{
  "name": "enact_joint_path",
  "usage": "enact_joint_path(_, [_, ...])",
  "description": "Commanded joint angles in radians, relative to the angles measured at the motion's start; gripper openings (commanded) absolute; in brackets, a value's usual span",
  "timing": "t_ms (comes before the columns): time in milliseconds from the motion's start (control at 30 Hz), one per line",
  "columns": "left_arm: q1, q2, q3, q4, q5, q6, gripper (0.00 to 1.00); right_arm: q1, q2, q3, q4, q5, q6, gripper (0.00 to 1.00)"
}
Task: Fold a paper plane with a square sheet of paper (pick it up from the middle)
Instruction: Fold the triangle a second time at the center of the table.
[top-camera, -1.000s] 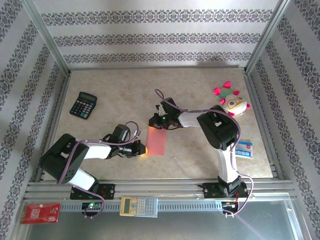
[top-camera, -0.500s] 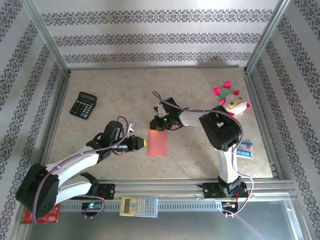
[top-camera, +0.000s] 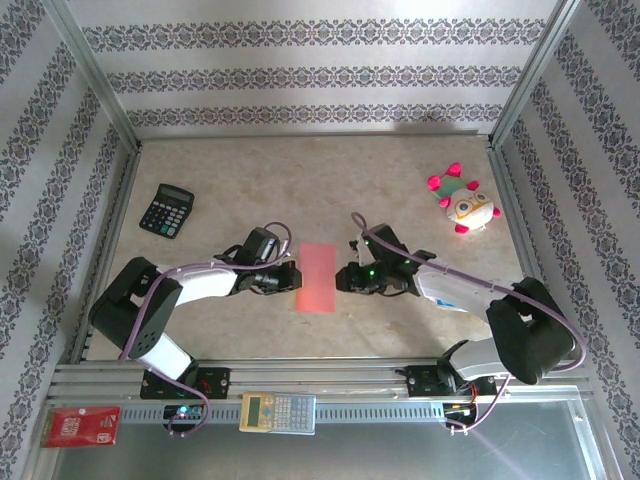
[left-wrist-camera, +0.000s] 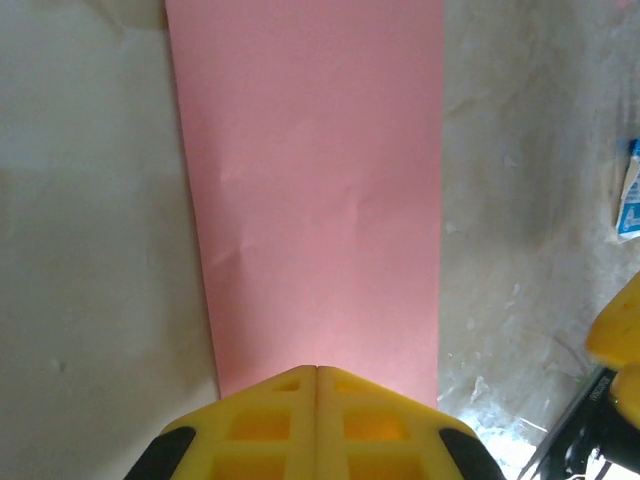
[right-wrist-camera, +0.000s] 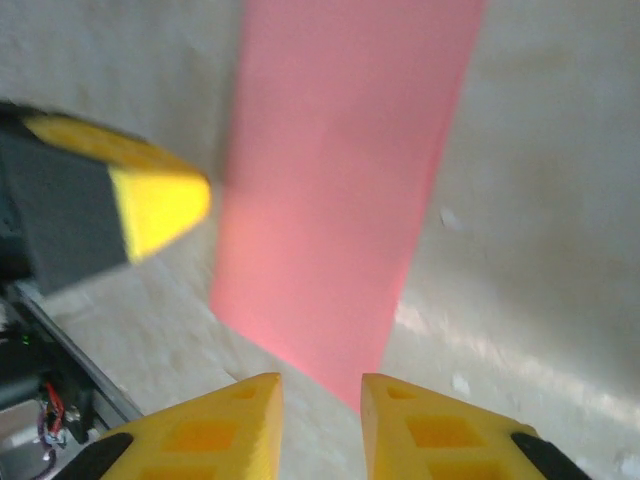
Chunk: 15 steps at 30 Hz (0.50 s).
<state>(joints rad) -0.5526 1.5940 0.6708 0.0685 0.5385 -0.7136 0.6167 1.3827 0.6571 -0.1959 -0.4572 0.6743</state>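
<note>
The square sheet of paper, salmon pink, lies flat on the table as a narrow upright rectangle with no pointed paper plane shape. My left gripper sits at its left long edge, jaws shut. In the left wrist view its closed tips overlap the near edge of the paper, with nothing seen between them. My right gripper is just off the right long edge, jaws a little apart and empty. In the right wrist view it faces the paper, with a left fingertip beyond.
A black calculator lies at the far left and a pink-and-white plush toy at the far right. A beige calculator and a red card rest on the front rail. A blue-and-white card lies right of the paper.
The right gripper left the paper's far end, came round to its right side and opened slightly. The left gripper pulled away, then returned shut to the left edge. The paper stayed flat.
</note>
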Motion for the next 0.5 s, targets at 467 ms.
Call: enact_joint_path(467, [-0.006, 0.142, -0.070, 0.153, 0.012, 0.006, 0.03, 0.174, 0.128, -0.047, 0.172, 0.150, 0.220, 0.28])
